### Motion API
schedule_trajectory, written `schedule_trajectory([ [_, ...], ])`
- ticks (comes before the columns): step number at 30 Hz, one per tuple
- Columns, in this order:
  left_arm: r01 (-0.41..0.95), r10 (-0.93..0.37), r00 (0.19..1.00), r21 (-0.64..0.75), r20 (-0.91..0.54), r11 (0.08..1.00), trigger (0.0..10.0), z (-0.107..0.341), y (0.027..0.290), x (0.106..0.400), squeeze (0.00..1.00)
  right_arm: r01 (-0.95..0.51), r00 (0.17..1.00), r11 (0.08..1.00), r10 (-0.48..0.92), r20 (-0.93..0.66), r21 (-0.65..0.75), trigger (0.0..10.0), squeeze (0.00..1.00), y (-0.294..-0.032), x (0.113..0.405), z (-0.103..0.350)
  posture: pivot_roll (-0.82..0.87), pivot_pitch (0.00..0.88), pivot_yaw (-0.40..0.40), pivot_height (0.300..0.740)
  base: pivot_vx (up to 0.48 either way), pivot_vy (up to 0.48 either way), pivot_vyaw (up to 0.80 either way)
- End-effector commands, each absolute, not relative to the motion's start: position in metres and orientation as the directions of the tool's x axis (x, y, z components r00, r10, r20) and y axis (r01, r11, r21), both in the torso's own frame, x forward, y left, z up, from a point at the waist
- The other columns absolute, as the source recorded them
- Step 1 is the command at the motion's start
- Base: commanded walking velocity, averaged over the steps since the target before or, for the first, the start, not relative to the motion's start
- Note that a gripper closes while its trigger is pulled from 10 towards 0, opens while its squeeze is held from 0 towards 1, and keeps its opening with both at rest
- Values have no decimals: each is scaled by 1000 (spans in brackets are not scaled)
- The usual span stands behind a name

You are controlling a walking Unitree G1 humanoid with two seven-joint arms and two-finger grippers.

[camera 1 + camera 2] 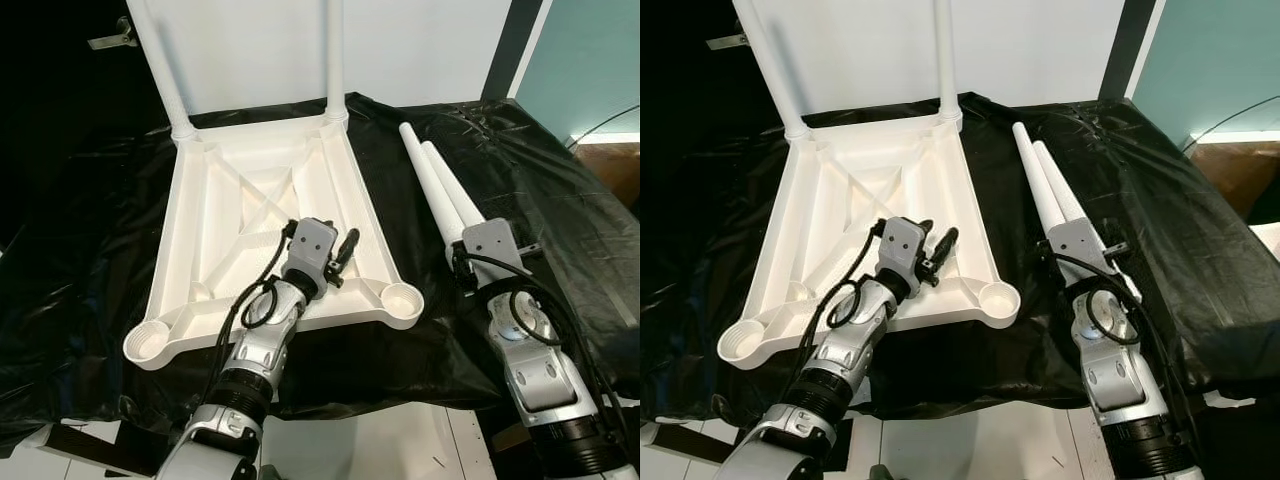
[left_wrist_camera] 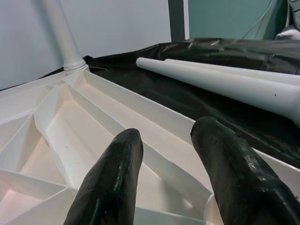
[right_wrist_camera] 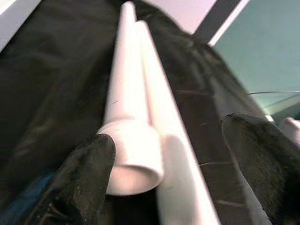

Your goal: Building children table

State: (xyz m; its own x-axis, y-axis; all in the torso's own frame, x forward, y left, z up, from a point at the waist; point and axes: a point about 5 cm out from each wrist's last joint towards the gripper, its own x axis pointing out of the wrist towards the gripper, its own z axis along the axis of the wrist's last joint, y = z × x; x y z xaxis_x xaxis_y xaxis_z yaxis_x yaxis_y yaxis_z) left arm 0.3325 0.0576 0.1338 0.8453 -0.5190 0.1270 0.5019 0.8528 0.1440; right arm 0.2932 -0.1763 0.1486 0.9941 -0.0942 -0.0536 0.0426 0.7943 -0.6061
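Note:
A white plastic table top (image 1: pixel 230 210) lies upside down on a black sheet. Two white legs (image 1: pixel 160 60) (image 1: pixel 334 50) stand upright in its far corner sockets. Its near sockets (image 1: pixel 403 297) (image 1: pixel 150 343) hold nothing. Two loose white legs (image 1: pixel 435 185) lie side by side on the sheet to the right of the top. My left gripper (image 2: pixel 166 133) hovers open over the top's near right part, with nothing between its fingers. My right gripper (image 3: pixel 168 133) is open at the near ends of the loose legs, one finger (image 3: pixel 89 173) on each side of them.
The black sheet (image 1: pixel 520 160) covers the whole work surface and hangs over its near edge. A white wall (image 1: pixel 250 50) rises right behind the table top. A teal wall (image 1: pixel 590 60) and brown floor lie at far right; white floor (image 1: pixel 370 445) shows below the front edge.

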Motion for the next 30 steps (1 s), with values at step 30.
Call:
schedule_trajectory([
  [30,476,-505,855,205,120,855,10000,123,56,326,0,-91,979,635,-83,-184,-767,10000,0,-197,308,146,-98,64,12,740,0,0,0],
])
